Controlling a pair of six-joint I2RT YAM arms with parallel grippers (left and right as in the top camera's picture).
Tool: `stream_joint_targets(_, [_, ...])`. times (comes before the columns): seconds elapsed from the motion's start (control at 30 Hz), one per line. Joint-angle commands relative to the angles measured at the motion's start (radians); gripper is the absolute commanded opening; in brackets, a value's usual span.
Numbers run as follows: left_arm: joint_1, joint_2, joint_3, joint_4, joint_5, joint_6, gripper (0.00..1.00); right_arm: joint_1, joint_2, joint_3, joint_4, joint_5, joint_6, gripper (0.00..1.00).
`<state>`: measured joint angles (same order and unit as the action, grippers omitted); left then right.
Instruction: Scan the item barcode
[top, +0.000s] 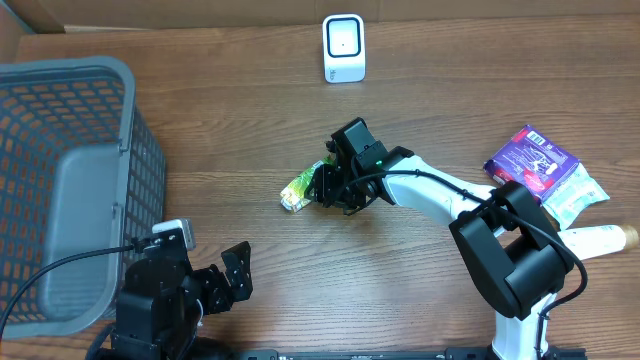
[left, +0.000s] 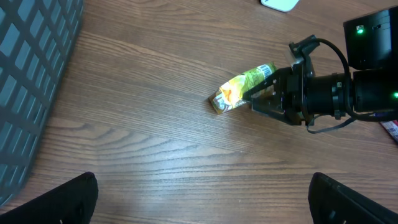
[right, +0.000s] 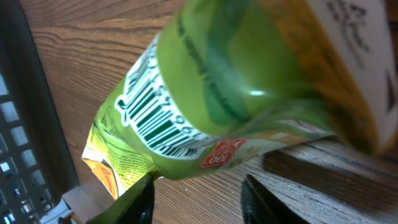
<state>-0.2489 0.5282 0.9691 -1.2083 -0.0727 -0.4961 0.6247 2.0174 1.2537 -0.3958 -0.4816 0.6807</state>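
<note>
The item is a green and yellow pouch (top: 298, 190) (left: 239, 88) lying on the wood table near its middle. Close up in the right wrist view, the pouch (right: 211, 74) fills the frame and its barcode (right: 152, 118) faces the camera. My right gripper (top: 323, 186) (left: 261, 98) (right: 198, 186) stands at the pouch's right end, open, with the pouch not between its jaws. The left finger touches the pouch's edge, and bare wood shows between the fingers. A white scanner (top: 343, 47) (left: 280, 3) stands at the table's far edge. Near the front left, my left gripper (top: 215, 285) (left: 202, 193) is wide open and holds nothing.
A grey mesh basket (top: 125, 100) (left: 25, 74) takes up the left side. On the right lie a purple packet (top: 530, 160), a pale green packet (top: 578, 195) and a white tube (top: 600, 240). Cardboard walls line the back.
</note>
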Motion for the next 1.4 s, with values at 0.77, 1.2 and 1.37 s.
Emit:
stream_joint_targets(0.77, [0.0, -0.006, 0.001, 0.001, -0.013, 0.002, 1.0, -0.022, -0.046, 0.011, 0.199, 0.178, -0.053, 0.04])
stream_joint_targets(1.2, [0.0, -0.006, 0.001, 0.001, -0.013, 0.002, 1.0, 0.106, -0.02, 0.013, 0.232, 0.192, -0.121, 0.04])
stream_joint_targets(1.37, [0.0, -0.006, 0.001, 0.001, -0.013, 0.002, 1.0, 0.098, -0.026, 0.068, 0.172, 0.123, -0.14, 0.47])
